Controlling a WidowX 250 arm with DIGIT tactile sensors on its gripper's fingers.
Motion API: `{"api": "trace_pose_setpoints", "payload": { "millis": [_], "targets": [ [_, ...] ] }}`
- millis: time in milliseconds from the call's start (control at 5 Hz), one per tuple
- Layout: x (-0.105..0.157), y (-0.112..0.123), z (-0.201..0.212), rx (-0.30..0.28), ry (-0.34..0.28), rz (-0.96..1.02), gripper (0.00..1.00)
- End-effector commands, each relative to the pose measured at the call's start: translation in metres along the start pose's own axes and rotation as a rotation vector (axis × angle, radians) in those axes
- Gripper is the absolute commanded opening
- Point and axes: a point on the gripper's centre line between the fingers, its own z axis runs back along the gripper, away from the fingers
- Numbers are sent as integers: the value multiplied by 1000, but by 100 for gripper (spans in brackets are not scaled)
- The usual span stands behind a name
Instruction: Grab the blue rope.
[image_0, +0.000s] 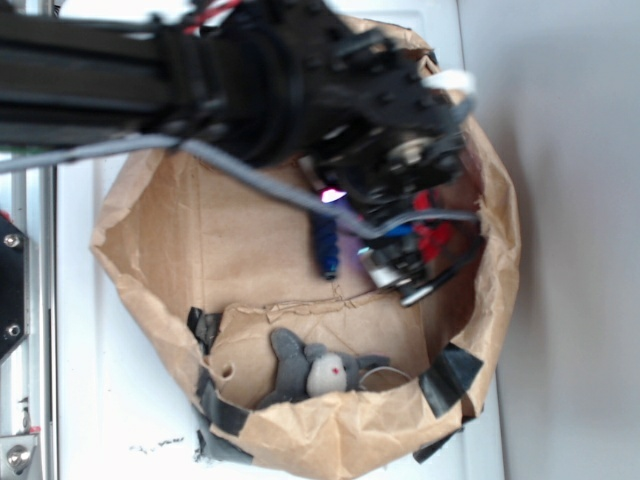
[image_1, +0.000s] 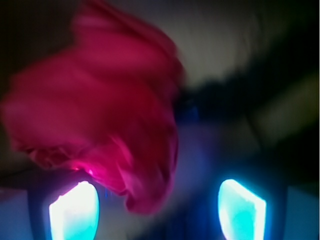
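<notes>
So in the exterior view there's a big brown paper bag rolled down into a sort of bowl, patched with black tape along its near rim, sitting on a white table. The black arm comes in from the left and its gripper is down inside the bag, toward the right side. A thin grey cable trails across the arm and loops down near the wrist. The blue rope pokes out from under the gripper hardware, a dark navy stub running up-down on the bag floor, just left of the gripper. Most of it is hidden under the arm. A bit of red cloth shows just right of that, also partly covered. A small grey stuffed animal lies well apart, against the bag's near wall. Can't tell from here how far apart the jaws are, way too much clutter.

Wrist view is super blurry. The red cloth flower fills the left and middle of the frame, very close to the camera. Two glowing fingertips sit at the bottom corners, well apart, so the jaws look spread wide with nothing clamped between them. A dark band crosses the upper right behind the flower, probably the rope, but it's too smeared to be sure.
</notes>
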Motion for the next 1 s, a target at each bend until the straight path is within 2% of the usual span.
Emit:
{"api": "trace_pose_setpoints", "payload": {
  "millis": [0, 400, 600, 800],
  "targets": [
    [13, 13, 15, -3, -79, -19, 0],
    [-7, 17, 36, -49, -94, -28, 0],
    [-16, 21, 56, -91, -112, -23, 100],
    [-27, 24, 75, -136, -143, -25, 100]
  ]
}}
